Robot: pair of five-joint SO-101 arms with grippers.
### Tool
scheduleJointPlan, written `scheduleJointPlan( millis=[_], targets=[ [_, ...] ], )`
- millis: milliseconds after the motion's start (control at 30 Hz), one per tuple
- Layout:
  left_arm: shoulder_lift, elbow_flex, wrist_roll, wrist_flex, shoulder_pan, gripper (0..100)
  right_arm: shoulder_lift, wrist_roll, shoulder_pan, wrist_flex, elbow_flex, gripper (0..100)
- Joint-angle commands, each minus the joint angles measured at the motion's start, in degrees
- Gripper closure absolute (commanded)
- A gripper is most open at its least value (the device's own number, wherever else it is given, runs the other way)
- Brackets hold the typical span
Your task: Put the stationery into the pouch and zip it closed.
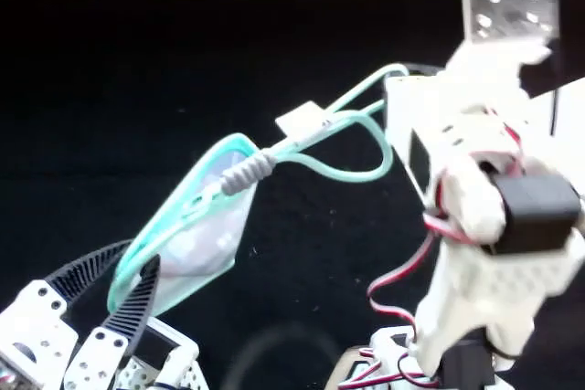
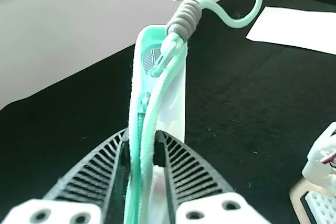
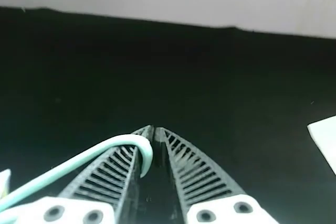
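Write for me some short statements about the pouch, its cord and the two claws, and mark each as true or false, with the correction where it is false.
1. The left claw is shut on an edge of the pouch. True.
2. The pouch lies flat on the table. False: it is held up off the table, tilted, in the left claw.
3. A grey coil joins the teal cord loop to the pouch. True.
4. The table surface is white. False: it is black.
5. The cord loop reaches the right claw and curves over one of its fingers. True.
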Motion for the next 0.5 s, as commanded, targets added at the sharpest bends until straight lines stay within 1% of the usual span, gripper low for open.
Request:
scheduleJointPlan(
  millis=[0,133,367,467],
  targets=[
    [-0.7,-4.6,0.0,0.2,-2.2,99,0.0,0.2,3.1,-3.2,6.5,99.2],
    [-0.7,-5.6,0.1,0.3,-3.2,99,0.0,0.2,7.6,-12.2,16.1,99.2],
    [-0.7,-5.2,0.2,0.3,-3.8,99,0.0,0.3,16.2,-33.8,36.1,99.2],
    [-0.7,-5.1,0.2,0.5,-4.4,99,0.3,0.2,18.6,-39.4,41.4,99.2]
  ],
)
